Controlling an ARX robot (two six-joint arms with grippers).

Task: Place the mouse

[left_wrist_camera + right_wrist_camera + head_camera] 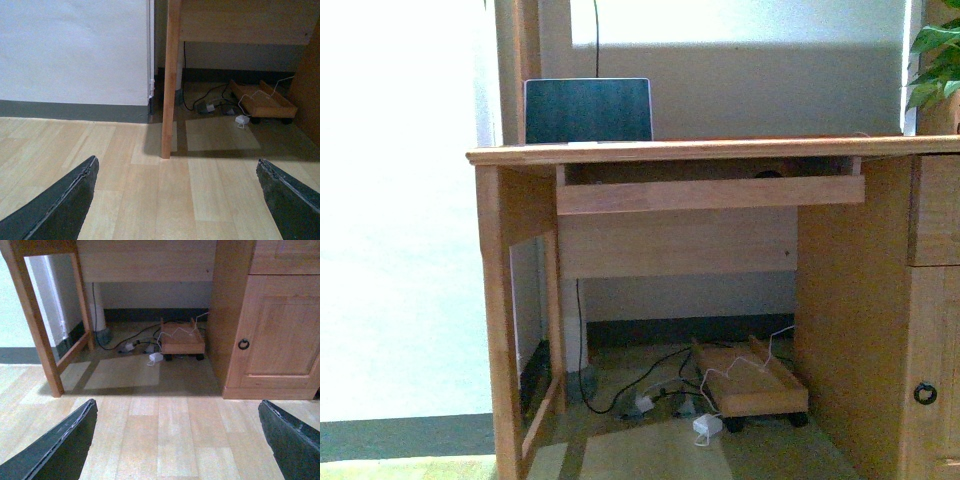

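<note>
The wooden desk (720, 150) fills the front view, and a laptop (588, 111) stands on its top at about eleven o'clock, screen dark. Under the top sits a shallow sliding tray (710, 193). Just over its front board, toward two o'clock of centre, I can make out a low dark sliver that looks to be the mouse (770, 174), lying in the tray; most of it is hidden, so I can't be certain. A green plant (935, 65) peeks in at two o'clock. Down on the floor at five o'clock there is a small wheeled wooden trolley (752, 385), with black cables (650, 375) and a white adapter (707, 427) beside it. At three o'clock of the trolley is a cupboard door (270, 330) with a ring handle (243, 344). Neither arm is near the desk. The left gripper (176, 161) hangs over bare floorboards with its dark fingers (65, 205) spread wide, holding nothing. The right gripper (176, 402) is likewise spread, its fingers (290, 440) empty.
</note>
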